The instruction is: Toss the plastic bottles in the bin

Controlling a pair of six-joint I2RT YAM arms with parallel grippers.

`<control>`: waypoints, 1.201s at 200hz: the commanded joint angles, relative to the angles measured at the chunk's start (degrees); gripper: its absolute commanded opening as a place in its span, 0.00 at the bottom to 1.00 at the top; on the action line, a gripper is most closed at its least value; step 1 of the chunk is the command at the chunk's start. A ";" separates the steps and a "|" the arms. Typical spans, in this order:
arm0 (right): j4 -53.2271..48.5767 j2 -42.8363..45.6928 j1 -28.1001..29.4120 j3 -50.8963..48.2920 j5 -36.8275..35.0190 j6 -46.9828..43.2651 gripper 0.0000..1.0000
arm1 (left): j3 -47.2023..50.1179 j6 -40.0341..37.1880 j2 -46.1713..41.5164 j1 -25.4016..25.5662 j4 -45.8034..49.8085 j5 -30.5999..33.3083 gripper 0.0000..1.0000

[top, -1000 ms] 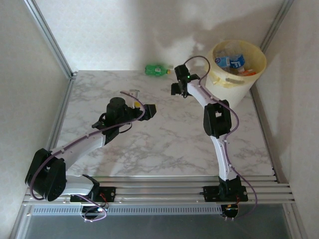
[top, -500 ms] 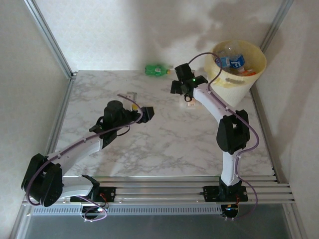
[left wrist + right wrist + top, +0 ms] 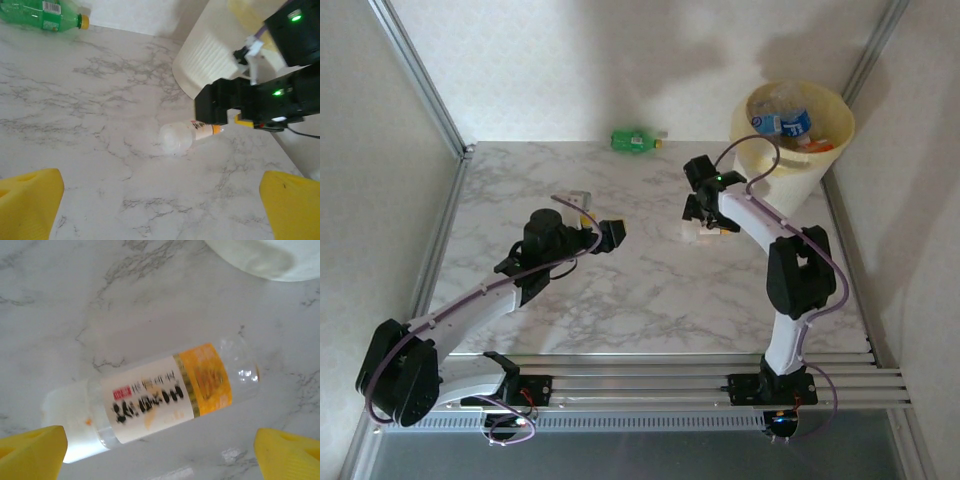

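1. Near left: the left gripper (image 3: 161, 207) has its yellow fingertips spread to their widest with nothing between them. It hangs over the white-grey marbled table (image 3: 650, 290).
2. Just beyond that arm's wrist, a small pale part of the gripper itself shows; too small to identify.
3. Centre right: the right gripper (image 3: 160, 454) has its jaws wide apart and holds nothing. A clear plastic bottle (image 3: 150, 400) lies on its side on the table directly beneath, between the two yellow fingertips and touching neither.
4. This bottle is a transparent cylinder. It has a white label with dark print and a red mark, and an orange band toward one end. Its long axis runs roughly finger to finger, slightly tilted.
5. Far right: the bin (image 3: 810, 180) is a round cream-white bucket with a ribbed wall and a pale yellow liner over the rim. It stands just beyond the right gripper. Several bottles lie inside, among them a blue-labelled bottle (image 3: 790, 122).
6. Far centre: a green bottle (image 3: 637, 141) with a yellow cap lies on its side against the back wall, well apart from both grippers.
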State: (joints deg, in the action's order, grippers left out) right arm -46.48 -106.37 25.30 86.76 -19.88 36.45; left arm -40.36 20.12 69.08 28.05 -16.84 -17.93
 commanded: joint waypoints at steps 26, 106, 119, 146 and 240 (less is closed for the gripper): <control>3.39 1.24 -0.25 -8.82 5.15 4.97 0.98 | 0.55 -0.07 0.41 0.46 -2.22 0.75 1.00; 8.57 -0.92 -0.42 -14.16 7.31 7.90 0.98 | 2.39 -1.44 -2.08 0.48 -0.06 2.55 1.00; 8.63 -0.99 -0.47 -13.86 7.27 7.83 0.99 | 2.47 -1.40 -2.28 0.47 0.14 2.60 1.00; 9.03 -1.62 -1.20 -13.60 7.92 7.85 0.99 | 2.88 -1.39 -2.71 0.43 0.05 2.61 1.00; 10.84 -2.82 -2.80 -15.26 8.02 6.61 0.97 | 3.53 -1.07 -3.78 0.47 0.59 2.73 1.00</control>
State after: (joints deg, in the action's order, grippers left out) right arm -32.99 -108.03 22.90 72.73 -10.83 44.14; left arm -37.56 19.46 66.57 28.05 -16.38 -16.19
